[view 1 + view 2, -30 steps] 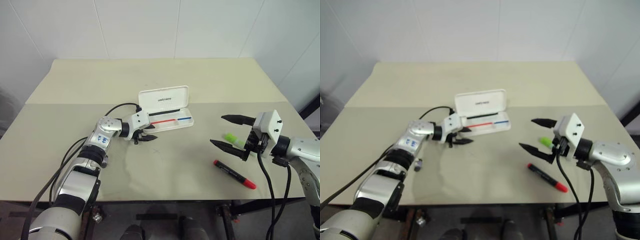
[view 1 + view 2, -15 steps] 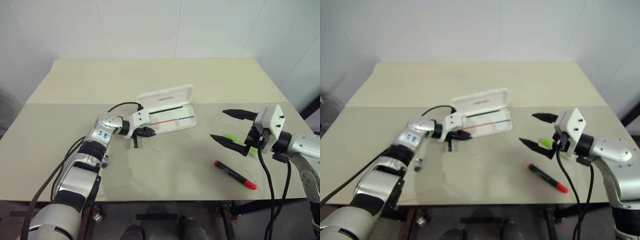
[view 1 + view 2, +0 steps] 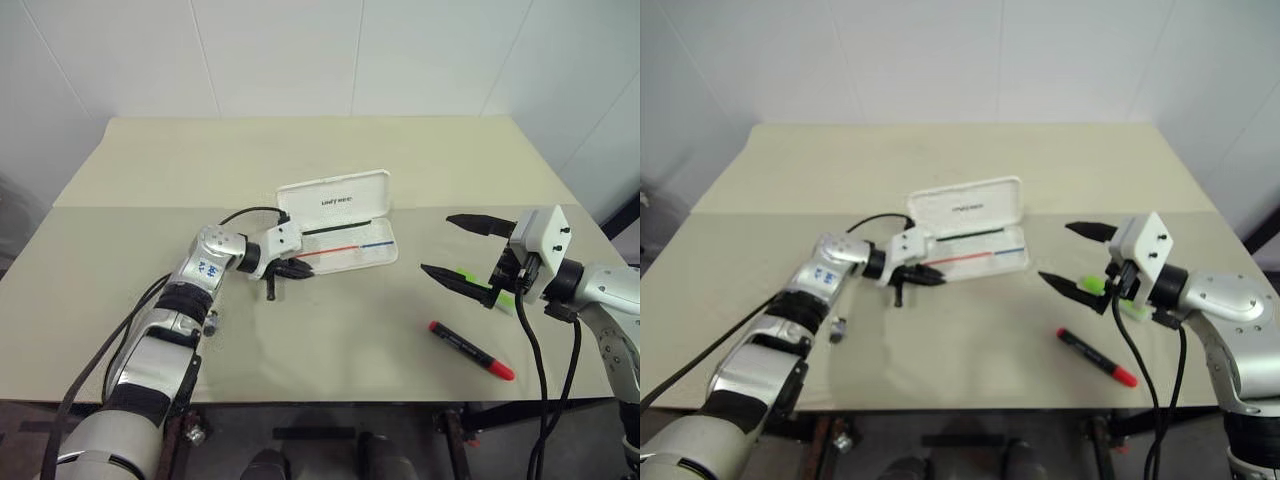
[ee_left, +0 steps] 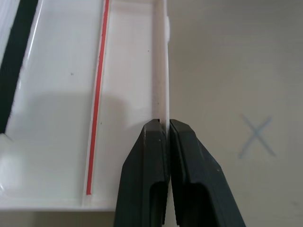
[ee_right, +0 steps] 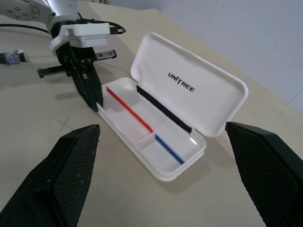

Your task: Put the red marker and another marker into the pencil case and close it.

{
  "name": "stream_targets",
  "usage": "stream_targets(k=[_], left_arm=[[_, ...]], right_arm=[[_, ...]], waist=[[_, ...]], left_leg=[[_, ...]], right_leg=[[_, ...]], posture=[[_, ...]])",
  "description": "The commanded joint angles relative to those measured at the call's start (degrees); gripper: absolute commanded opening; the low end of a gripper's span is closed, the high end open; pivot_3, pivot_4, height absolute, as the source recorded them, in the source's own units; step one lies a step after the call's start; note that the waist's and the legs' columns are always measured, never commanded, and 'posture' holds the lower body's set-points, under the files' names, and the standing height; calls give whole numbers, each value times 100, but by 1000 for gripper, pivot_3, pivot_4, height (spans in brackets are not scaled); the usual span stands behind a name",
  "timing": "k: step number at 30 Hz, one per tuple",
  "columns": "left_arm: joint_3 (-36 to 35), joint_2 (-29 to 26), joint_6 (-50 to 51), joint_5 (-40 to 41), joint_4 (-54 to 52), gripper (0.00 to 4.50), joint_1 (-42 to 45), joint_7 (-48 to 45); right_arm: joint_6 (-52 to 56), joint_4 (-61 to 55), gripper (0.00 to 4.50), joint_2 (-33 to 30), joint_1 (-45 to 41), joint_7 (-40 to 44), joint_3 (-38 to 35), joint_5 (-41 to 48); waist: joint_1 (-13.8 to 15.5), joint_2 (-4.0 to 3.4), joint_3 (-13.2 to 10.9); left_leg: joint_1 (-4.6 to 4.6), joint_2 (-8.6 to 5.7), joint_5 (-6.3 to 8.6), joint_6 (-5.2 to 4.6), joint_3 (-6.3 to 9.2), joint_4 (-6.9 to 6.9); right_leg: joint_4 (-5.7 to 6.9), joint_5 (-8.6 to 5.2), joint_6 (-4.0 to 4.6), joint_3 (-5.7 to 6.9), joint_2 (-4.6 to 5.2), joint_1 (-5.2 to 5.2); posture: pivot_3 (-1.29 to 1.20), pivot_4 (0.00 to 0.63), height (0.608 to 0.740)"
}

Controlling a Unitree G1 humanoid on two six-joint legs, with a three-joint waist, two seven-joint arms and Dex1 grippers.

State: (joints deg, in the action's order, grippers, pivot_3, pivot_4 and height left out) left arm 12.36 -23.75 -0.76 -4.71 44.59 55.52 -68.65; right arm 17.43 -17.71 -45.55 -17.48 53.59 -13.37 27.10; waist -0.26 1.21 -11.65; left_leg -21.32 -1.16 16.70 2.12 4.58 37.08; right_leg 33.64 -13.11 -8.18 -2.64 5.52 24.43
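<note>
The pencil case (image 3: 340, 230) lies open near the centre of the beige worktop (image 3: 300, 160), lid raised on its far hinge, with the "UNITREE" lettering on the inside of the lid. A red stripe and a blue stripe run along the tray, which holds no pens.

The left end effector (image 4: 163, 130) is pressed together, pinching the near wall of the tray at its left end. A faint X mark (image 4: 255, 136) on the worktop lies just beside that end of the case.

The right end effector (image 3: 462, 248) hovers above the worktop to the right of the case, fingers spread wide, holding nothing. The green highlighter (image 3: 492, 294) lies on the worktop below it, partly hidden by the lower finger. The red marker (image 3: 471, 349) lies nearer the front edge, apart from the highlighter and well apart from the case.
</note>
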Motion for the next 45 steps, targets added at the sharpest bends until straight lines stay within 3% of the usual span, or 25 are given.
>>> stream_targets(k=[1, 7, 13, 23, 36, 39, 45], left_arm=[[72, -263, 428, 213, -1258, 65, -439, -425], [126, -512, 1189, 399, -3018, 65, -1339, -510], [344, -412, 1547, 470, -3800, 65, -1737, -411], [551, -211, 1652, 429, -3673, 65, -1565, -189], [517, -146, 2004, 473, -3588, 65, -1524, 44], [505, -116, 2091, 512, -3619, 675, -1477, 118], [357, -103, 2658, 1159, -4167, 2663, -1466, -139]], right_arm=[[-63, -77, 4500, 8, -20, 17, -70, 108], [15, -62, 4500, -56, 158, 104, -146, 169], [165, -191, 4500, -189, 553, 238, -268, 291], [275, -297, 4500, -352, 1086, 320, -513, 416], [245, -258, 4500, -274, 858, 167, -354, 364], [237, -247, 4500, -233, 809, 135, -285, 346], [215, -233, 4500, -180, 811, 133, -246, 327]], waist=[[-2, 0, 0], [7, 0, 0], [21, 0, 0], [24, 0, 0], [22, 0, 0], [18, 0, 0], [8, 0, 0]], left_leg=[[-2, 0, 1, -2, -2, -1], [-1, 1, 4, -7, -10, 3], [8, 0, 4, -6, -13, 12], [14, -1, 4, -7, -28, 19], [14, -3, 4, -7, -32, 27], [13, -3, 4, -7, -32, 28], [13, -3, 4, -7, -32, 22]], right_leg=[[-2, 0, 0, -2, 0, 2], [-1, -1, -2, -10, 0, 3], [-10, -2, -2, -17, 0, 0], [-7, 0, -5, -33, -1, -1], [-7, 3, -10, -41, -2, -2], [-7, 4, -11, -43, -2, -2], [-10, 4, -11, -44, -3, -1]], posture=[[0, 150, 740], [0, 150, 740], [0, 150, 740], [0, 150, 740], [0, 150, 740], [0, 150, 740], [0, 150, 740]])
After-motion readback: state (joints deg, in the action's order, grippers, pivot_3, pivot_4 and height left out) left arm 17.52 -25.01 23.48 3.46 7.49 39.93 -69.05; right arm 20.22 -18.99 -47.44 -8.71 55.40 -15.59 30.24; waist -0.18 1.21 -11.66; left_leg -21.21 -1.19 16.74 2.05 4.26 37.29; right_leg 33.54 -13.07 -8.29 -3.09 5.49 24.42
